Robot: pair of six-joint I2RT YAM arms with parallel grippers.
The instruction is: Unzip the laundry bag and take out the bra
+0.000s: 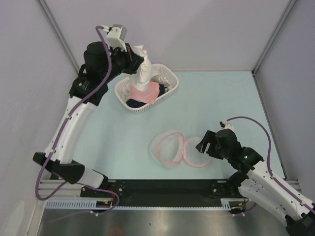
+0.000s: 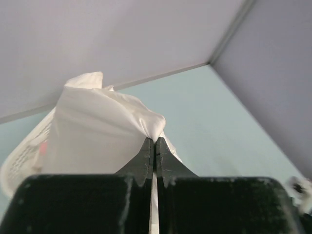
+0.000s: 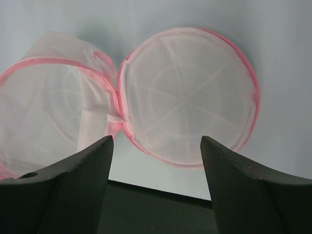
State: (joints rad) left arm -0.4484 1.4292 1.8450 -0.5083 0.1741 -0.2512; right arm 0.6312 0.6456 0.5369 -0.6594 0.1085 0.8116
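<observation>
**Bag lies open; bra sits in the basket**

The laundry bag (image 1: 179, 149) lies unzipped near the middle of the surface (image 1: 221, 98), its two mesh halves spread side by side. The right claw (image 1: 204, 146) hovers just right of it, jaws wide, gripping nothing. At the far left, the left claw (image 1: 138, 61) is pinched tight on a white cloth (image 1: 142, 71) that hangs down into the white basket (image 1: 170, 78). The bra (image 1: 138, 92) lies in that basket, partly behind the cloth, beside a dark blue cloth (image 1: 140, 103).
</observation>
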